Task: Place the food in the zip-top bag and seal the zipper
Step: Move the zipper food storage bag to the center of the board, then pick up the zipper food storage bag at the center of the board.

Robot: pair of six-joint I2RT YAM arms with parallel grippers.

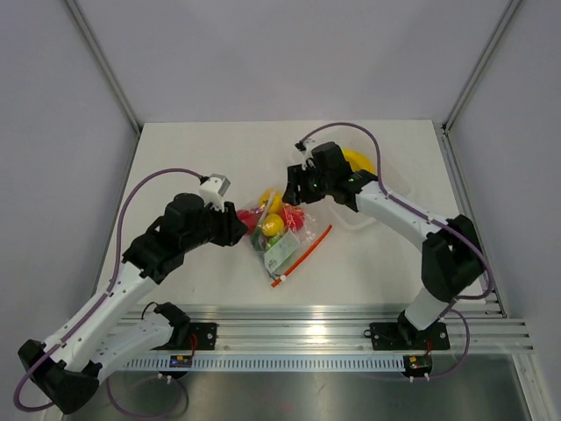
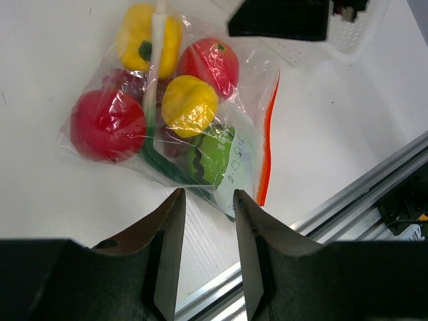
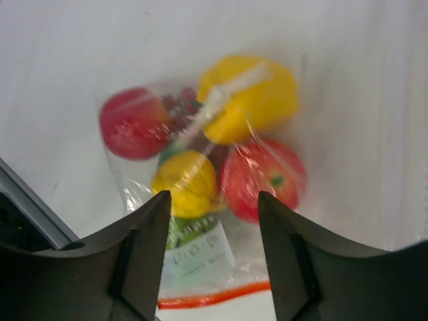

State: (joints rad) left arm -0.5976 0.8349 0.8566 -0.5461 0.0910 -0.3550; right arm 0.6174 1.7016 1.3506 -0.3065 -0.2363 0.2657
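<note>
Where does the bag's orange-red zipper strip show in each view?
Top external: zipper runs diagonally along the zip-top bag's right edge, mid-table.
Left wrist: zipper stands upright along the zip-top bag's right edge.
Right wrist: zipper lies across the bottom centre.
Shared landmark: the small yellow pepper inside the zip-top bag.

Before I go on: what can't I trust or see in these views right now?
Zipper sealed or not: too thin in the top view, blurred in the right wrist view.
Tray contents: right arm covers most of it from above; left wrist view cuts it off.
Yellow item behind that arm: partly hidden, unidentifiable.
</note>
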